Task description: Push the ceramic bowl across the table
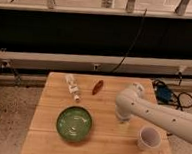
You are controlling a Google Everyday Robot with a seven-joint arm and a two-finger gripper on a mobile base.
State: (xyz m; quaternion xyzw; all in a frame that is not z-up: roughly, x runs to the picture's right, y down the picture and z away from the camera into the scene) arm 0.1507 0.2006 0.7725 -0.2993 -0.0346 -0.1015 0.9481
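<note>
The ceramic bowl [74, 123], green and glossy with a darker rim, sits on the front left part of the light wooden table [104, 147]. My white arm reaches in from the right. Its gripper [122, 117] points down at the table's middle, to the right of the bowl and apart from it by about a bowl's half width. The arm's bulk covers most of the gripper.
A small whitish cup [149, 138] stands at the front right, under my arm. A clear bottle [72, 86] lies at the back left, with a reddish-brown object [97, 86] beside it. Cables and a blue item [163, 93] lie past the right edge.
</note>
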